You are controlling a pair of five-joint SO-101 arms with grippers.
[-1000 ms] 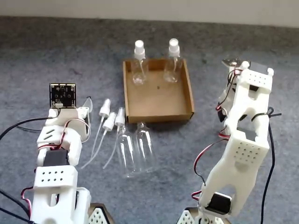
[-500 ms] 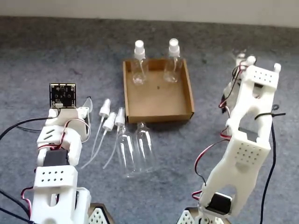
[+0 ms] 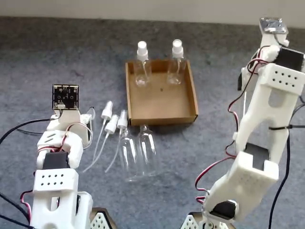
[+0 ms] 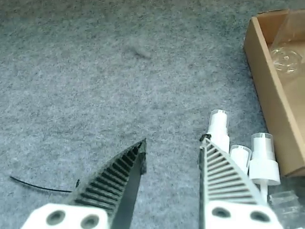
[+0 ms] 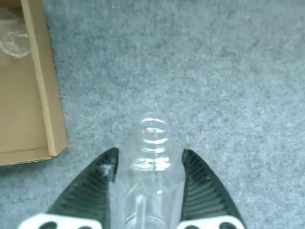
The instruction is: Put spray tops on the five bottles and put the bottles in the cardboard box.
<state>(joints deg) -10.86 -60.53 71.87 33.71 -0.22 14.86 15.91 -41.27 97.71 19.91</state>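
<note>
- Two capped bottles [image 3: 142,67] stand upright in the far part of the cardboard box [image 3: 162,119], so three are left to finish.
- The right gripper [image 5: 150,160] is clamped around a third bottle [image 5: 153,138]. It is clear and topless, its open neck points away from the wrist, and it is held over the table [image 3: 57,57] just right of the box's near corner.
- Two more topless bottles [image 3: 138,152] lie side by side on the table, just near of the box's front wall.
- Three spray tops [image 3: 112,119] lie left of those bottles, their thin dip tubes trailing toward the near side.
- The left gripper [image 4: 172,143] hangs with its jaws spread and nothing between them. One finger [image 4: 219,171] is just beside the farthest spray top [image 4: 218,126].
- Risk: the held bottle is smooth and round, so it may twist or slip in the jaws when a top is pressed on.
- Risk: a dip tube is long and limp and could miss the narrow neck or bend against its rim.
- Risk: the spray tops lie close together, so closing on one may nudge its neighbours or set the lying bottles rolling.
</note>
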